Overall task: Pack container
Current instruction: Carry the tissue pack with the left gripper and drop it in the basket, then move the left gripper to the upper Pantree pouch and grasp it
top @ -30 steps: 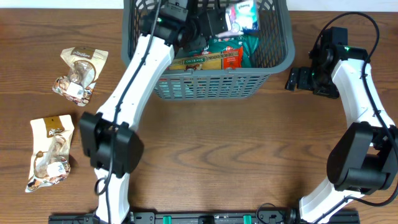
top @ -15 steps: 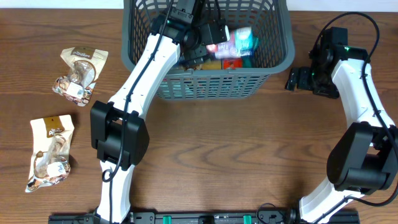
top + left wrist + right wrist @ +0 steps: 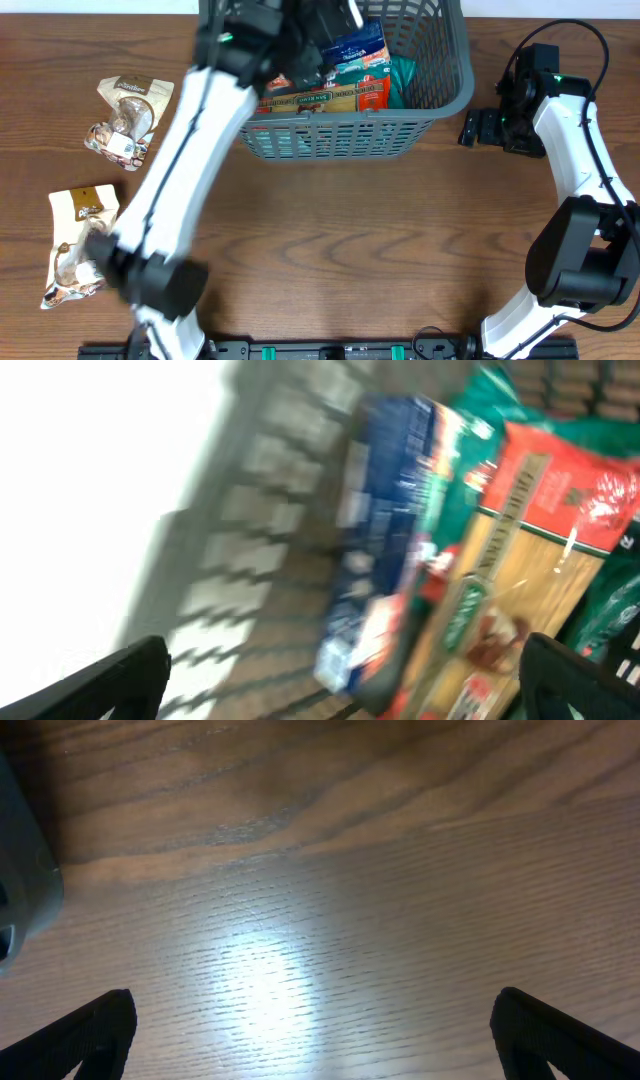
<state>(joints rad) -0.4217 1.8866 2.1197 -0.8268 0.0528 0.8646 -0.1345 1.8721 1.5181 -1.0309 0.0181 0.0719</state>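
Left gripper (image 3: 340,665) and right gripper (image 3: 315,1015) both gape empty; the left should clear the basket (image 3: 330,135) rim before seeking a packet (image 3: 125,120).

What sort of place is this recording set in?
Probably a lab bench for robot packing trials: a wood-grain table carrying two white robot arms on a base rail, a grey slotted basket holding food packets, and snack pouches laid out beside it.
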